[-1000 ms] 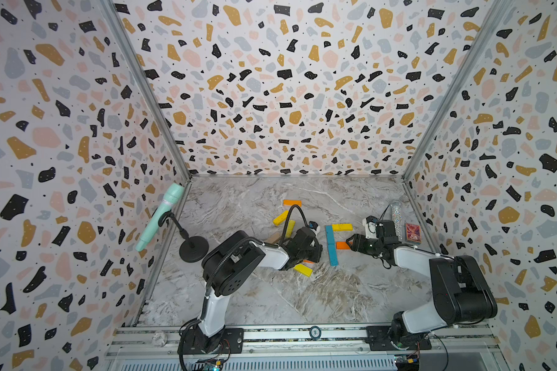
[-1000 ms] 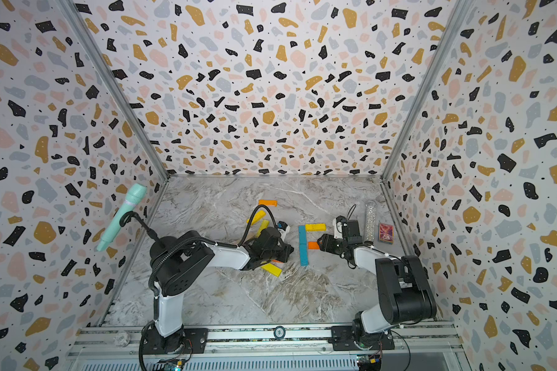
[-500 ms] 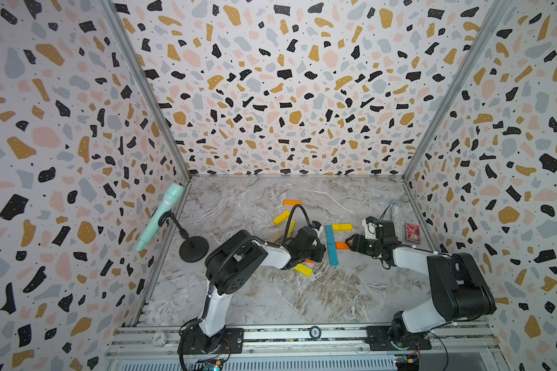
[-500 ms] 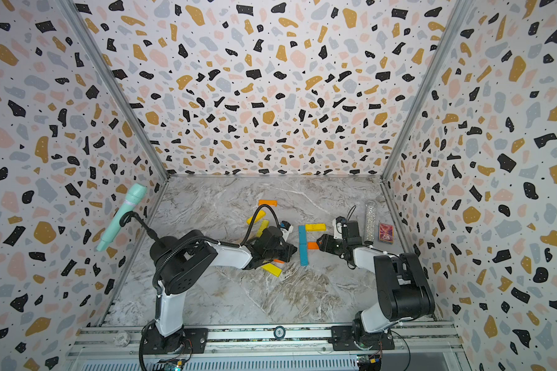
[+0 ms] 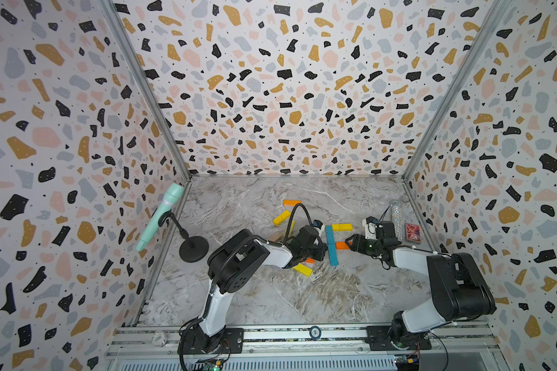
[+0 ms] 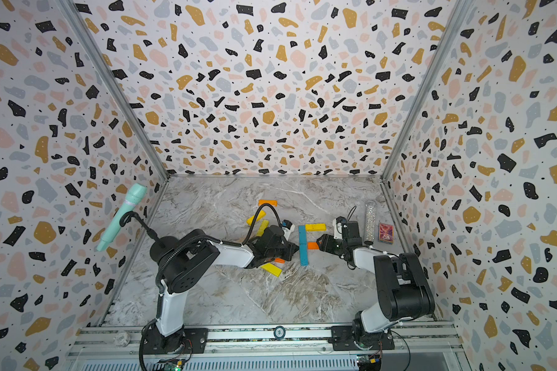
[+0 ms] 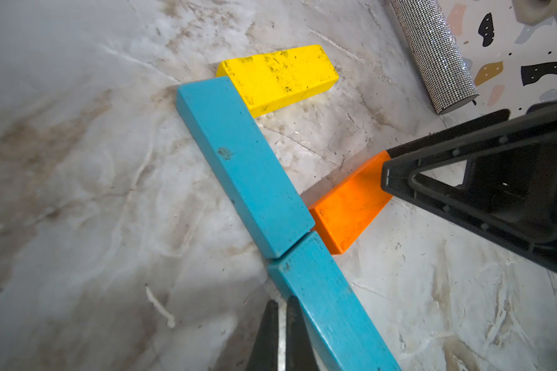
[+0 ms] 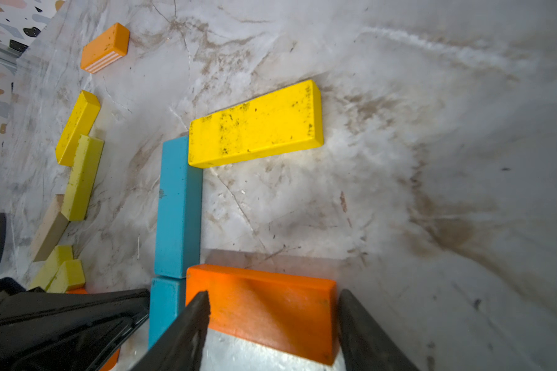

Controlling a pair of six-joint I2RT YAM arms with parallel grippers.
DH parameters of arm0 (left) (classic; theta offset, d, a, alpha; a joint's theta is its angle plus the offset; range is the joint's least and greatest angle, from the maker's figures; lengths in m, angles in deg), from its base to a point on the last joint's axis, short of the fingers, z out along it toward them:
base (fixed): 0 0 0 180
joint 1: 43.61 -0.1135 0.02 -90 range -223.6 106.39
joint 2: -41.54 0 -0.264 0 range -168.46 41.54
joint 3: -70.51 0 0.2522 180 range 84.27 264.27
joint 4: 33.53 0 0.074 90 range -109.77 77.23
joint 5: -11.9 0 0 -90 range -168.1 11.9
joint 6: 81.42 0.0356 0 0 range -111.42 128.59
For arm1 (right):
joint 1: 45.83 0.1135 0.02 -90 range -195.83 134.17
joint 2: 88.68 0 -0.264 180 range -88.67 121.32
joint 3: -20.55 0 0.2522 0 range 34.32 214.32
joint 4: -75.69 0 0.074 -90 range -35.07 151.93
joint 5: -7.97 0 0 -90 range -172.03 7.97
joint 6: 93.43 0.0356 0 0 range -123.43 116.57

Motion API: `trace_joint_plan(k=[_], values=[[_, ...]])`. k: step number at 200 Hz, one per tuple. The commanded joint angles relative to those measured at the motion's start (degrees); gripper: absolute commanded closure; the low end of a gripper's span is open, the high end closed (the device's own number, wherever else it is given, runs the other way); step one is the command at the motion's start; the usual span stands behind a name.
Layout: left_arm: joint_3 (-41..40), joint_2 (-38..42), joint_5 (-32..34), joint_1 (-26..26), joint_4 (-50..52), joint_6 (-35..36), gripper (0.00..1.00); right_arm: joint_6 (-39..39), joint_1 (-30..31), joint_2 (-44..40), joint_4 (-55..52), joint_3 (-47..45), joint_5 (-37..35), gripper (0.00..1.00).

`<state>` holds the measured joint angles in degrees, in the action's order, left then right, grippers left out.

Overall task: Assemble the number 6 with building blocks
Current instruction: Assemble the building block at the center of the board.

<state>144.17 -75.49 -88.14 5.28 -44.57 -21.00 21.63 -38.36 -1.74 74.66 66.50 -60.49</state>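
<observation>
Two teal blocks (image 5: 330, 245) lie end to end in a line on the marble floor. A yellow block (image 5: 342, 227) juts right from the line's far end, and an orange block (image 5: 341, 246) juts right from the joint between the two. In the right wrist view my right gripper (image 8: 272, 295) stands low over this orange block (image 8: 264, 305), jaws apart, one finger (image 8: 351, 321) close by its right end. The block lies flat. My left gripper (image 7: 282, 321) is shut and empty, tips beside the nearer teal block (image 7: 328, 314).
Loose blocks lie left of the figure: orange (image 5: 292, 202), yellow (image 5: 281, 217), beige (image 5: 275, 237), yellow (image 5: 302, 269). A glittery tube (image 5: 396, 218) and a red card box (image 5: 413, 232) sit by the right wall. A mint microphone (image 5: 160, 216) on a stand is at the left.
</observation>
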Motion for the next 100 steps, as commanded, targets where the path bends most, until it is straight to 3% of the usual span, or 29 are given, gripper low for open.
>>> trace_joint_plan(k=[1,100], values=[[0.6,-1.6,-0.2,0.3,0.4,0.6,1.00,0.5,-0.1,0.3,-0.3,-0.8,0.6,0.35],[0.1,-2.1,0.5,0.3,0.1,0.4,1.00,0.6,0.3,0.7,0.0,-1.1,0.8,0.35]])
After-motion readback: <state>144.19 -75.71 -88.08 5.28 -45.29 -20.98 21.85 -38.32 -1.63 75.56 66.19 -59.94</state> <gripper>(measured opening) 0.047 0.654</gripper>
